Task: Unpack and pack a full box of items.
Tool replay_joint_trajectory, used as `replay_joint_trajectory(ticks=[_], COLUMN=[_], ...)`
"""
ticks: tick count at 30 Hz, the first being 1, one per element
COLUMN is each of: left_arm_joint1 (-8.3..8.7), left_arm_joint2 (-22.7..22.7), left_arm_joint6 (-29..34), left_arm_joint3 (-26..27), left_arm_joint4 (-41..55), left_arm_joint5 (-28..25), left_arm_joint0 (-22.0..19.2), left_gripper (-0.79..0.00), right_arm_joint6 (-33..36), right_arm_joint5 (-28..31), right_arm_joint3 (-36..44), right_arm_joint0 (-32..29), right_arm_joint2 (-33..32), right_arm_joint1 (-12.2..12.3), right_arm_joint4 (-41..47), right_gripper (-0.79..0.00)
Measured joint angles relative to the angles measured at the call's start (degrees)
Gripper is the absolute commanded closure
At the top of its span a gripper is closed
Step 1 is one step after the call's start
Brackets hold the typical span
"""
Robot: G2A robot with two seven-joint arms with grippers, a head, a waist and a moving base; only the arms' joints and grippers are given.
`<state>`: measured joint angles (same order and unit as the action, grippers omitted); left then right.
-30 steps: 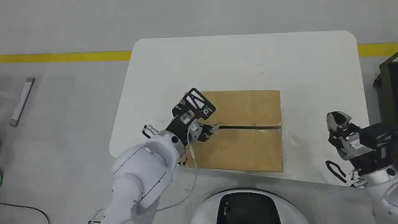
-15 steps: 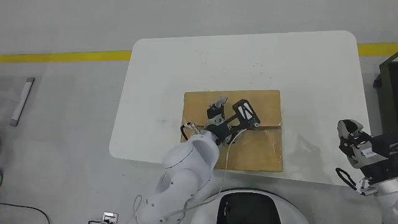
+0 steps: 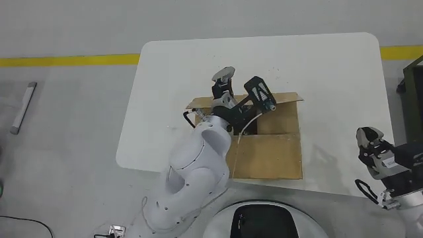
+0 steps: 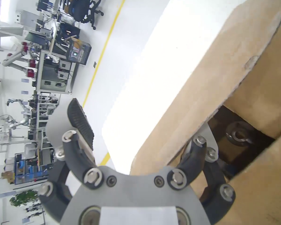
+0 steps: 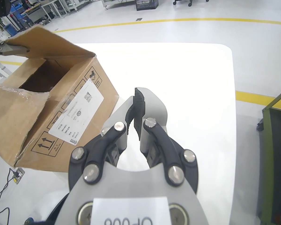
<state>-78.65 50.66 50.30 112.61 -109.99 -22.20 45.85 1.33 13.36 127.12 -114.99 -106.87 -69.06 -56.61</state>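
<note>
A cardboard box stands in the middle of the white table. Its far flap is tilted up, and its near flap, with clear tape on it, lies flat. My left gripper is open at the raised flap's edge, with one finger outside and the other finger under the flap. Inside the box lies a dark round item. My right gripper is shut on nothing, at the table's right edge, apart from the box.
A dark green cart stands just off the table's right side. Bare table stretches beyond the box and to its right. A yellow line runs across the floor.
My left gripper crossed from the box's left end over the seam, and the far flap, flat before, now stands lifted. The right gripper drew slightly right and nearer.
</note>
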Motion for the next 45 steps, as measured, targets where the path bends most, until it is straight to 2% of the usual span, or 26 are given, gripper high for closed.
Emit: replay_joint_trajectory(ticks=[6, 11, 15, 20, 24, 27, 31, 33, 34, 35, 36, 38, 45], left_arm_joint1=[-1.63, -3.44, -4.59, -5.57, -6.01, -6.14, -5.86, -5.46, -5.23, -4.89, -4.62, -4.05, -2.6], left_arm_joint2=[-1.13, -2.47, -3.8, -4.41, -4.24, -3.47, -0.89, 1.09, 1.95, 3.0, 3.82, 5.91, 12.97], left_arm_joint6=[-4.47, -5.91, -5.94, -6.17, -6.46, -6.01, -4.99, -3.65, -3.0, -2.18, -1.55, -0.28, 3.91], left_arm_joint3=[-9.25, -17.46, -23.41, -27.0, -28.5, -27.27, -21.79, -17.3, -15.19, -12.35, -10.26, -5.31, 9.32], left_arm_joint4=[-1.72, 0.77, 1.7, 2.28, 1.78, 1.47, 2.15, 2.43, 2.1, 1.12, 0.37, -0.64, 0.46], left_arm_joint5=[3.15, 7.2, 9.27, 10.41, 10.87, 10.91, 10.09, 8.98, 8.44, 7.59, 7.09, 6.48, 6.3], left_arm_joint0=[-7.66, -12.43, -14.01, -14.6, -14.56, -14.07, -12.04, -9.95, -8.87, -7.19, -5.73, -1.9, 12.94], left_gripper=[-0.785, -0.785, -0.785, -0.785, -0.785, -0.785, -0.785, -0.785, -0.785, -0.785, -0.785, -0.785, -0.785], right_arm_joint6=[0.19, 0.43, 1.04, 2.99, 6.78, 8.67, 12.54, 15.5, 16.92, 19.04, 20.7, 23.05, 22.85], right_arm_joint5=[0.17, 0.76, 2.54, 7.43, 9.7, 12.1, 17.27, 21.51, 23.26, 25.5, 27.21, 29.54, 29.33], right_arm_joint3=[0.62, 0.87, 0.95, 0.53, 0.28, 0.13, 0.03, -0.15, -0.27, -0.31, -0.19, -0.2, -0.22], right_arm_joint0=[0.0, -0.65, -1.12, -1.4, -0.95, -0.38, 0.22, 0.73, 0.92, 1.25, 1.62, 2.18, 2.2], right_arm_joint2=[0.29, 0.4, 0.15, -0.9, -1.81, -2.64, -3.87, -4.86, -5.17, -5.57, -5.96, -6.54, -6.43], right_arm_joint1=[-0.13, -0.26, -0.29, -0.11, 0.12, 0.3, 0.72, 1.13, 1.32, 1.6, 1.84, 2.14, 2.12], right_arm_joint4=[-0.11, 0.86, 2.83, 6.38, 9.56, 12.95, 19.95, 24.14, 25.9, 27.98, 28.85, 29.29, 29.27], right_gripper=[0.0, 0.0, 0.0, 0.0, 0.0, 0.0, 0.0, 0.0, -0.243, -0.739, -0.785, -0.785, -0.785])
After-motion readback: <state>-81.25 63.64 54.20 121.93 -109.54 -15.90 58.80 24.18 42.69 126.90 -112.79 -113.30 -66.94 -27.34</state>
